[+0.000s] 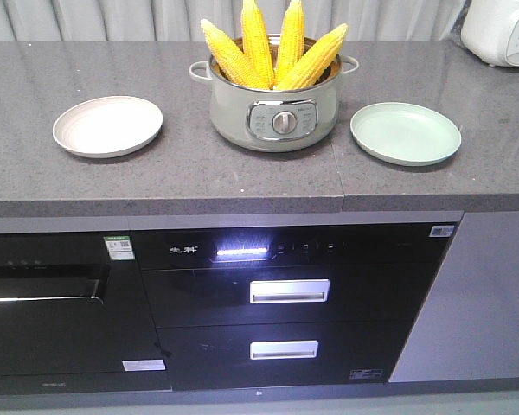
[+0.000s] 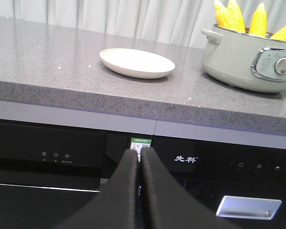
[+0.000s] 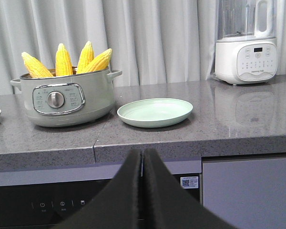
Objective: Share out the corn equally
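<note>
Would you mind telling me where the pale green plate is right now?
In the front view, the pale green plate sits empty on the countertop, just right of the pot holding the corn.

bright, even light; sharp focus

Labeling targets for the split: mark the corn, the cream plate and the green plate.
corn [image 1: 258, 43], front view, mid-cob on an upright one.
cream plate [image 1: 108, 126], front view, bare centre.
green plate [image 1: 406, 133], front view, bare centre.
</note>
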